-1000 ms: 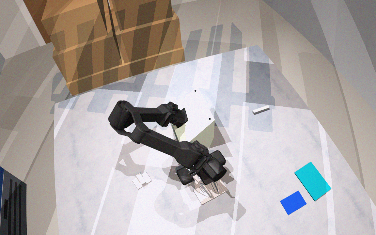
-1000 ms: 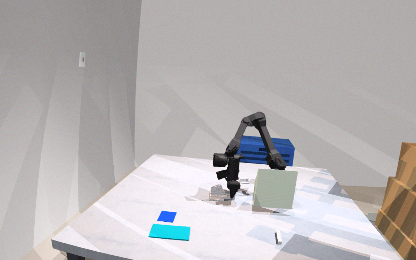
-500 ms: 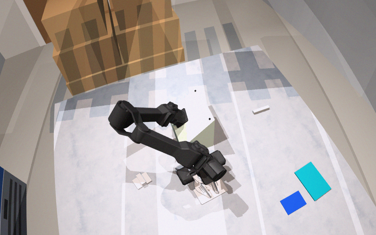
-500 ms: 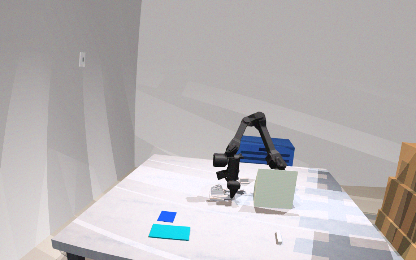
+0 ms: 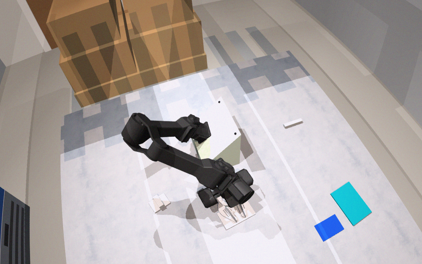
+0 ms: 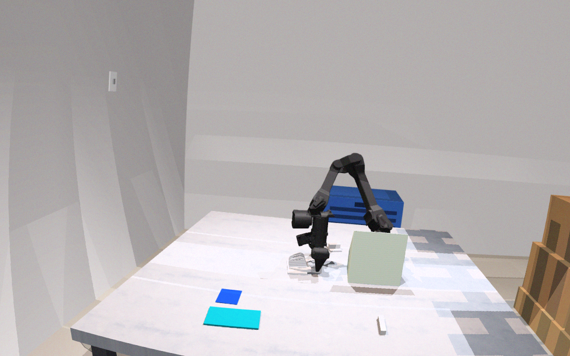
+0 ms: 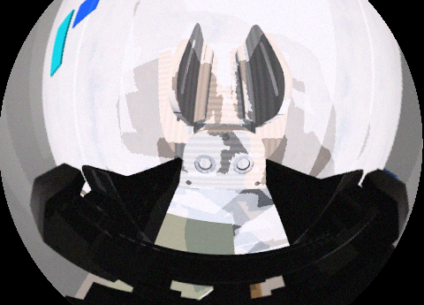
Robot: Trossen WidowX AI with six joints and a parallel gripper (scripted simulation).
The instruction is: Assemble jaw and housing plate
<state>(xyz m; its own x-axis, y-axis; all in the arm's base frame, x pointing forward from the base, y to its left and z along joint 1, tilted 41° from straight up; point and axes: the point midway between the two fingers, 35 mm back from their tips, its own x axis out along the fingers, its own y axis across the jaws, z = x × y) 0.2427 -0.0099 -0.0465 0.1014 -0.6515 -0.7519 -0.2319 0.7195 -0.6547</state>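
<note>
While the marble-look table (image 5: 107,213) (image 6: 167,265) bears everything, the black gripper (image 5: 227,195) (image 6: 318,265) (image 7: 223,163) pinches the housing plate (image 7: 225,143) by its sides — above the base board (image 5: 227,224) (image 7: 165,93), behind two spread claws (image 7: 187,81). Two round stub ends (image 7: 206,163) show at the plate; full seating — cannot tell.
</note>
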